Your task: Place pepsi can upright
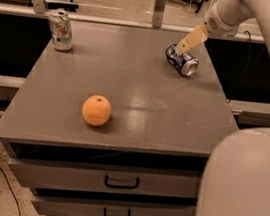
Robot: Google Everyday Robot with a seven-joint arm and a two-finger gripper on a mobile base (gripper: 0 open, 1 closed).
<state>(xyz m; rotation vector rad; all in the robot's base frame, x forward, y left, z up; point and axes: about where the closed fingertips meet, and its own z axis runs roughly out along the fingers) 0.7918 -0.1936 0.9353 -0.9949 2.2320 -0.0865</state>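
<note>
One pepsi can (183,60) (on its side) lies right at the hand (181,47)

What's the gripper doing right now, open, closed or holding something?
Gripper: at the pepsi can lying on its side, back right of the table; open or closed cannot be told.

One high near view down over cabinet top (143,88), gripper (183,46) far right.

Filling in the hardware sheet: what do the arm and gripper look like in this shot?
Arm: smooth off-white rounded shells, thick tubular links, no visible markings or sleeve. Gripper, at the pepsi can towards the far right: tan, flat, tapering wedge on a white rounded wrist.
</note>
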